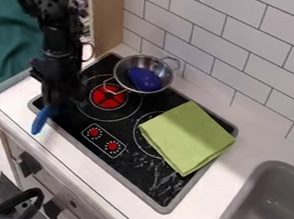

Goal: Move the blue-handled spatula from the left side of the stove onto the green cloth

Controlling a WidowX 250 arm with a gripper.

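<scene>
The black gripper (pixel 56 96) hangs at the left end of the stove, over its front left corner. Directly below it, a slim blue object (pixel 41 119) slants down past the stove's edge over the white counter; its upper end meets the dark gripper, and it is held. A metal pan (pixel 122 70) with a purple-blue item (pixel 144 79) inside stands at the back left of the stove, right of the arm. A folded green cloth (pixel 187 137) lies across the stove's right side.
The black stove top (pixel 157 180) has a red burner disc (pixel 108 97) and two red knobs near its front. A grey sink (pixel 236 213) is set into the counter at the lower right. White wall tiles (pixel 236 51) rise behind, beside a wooden panel (pixel 108 11) near the arm.
</scene>
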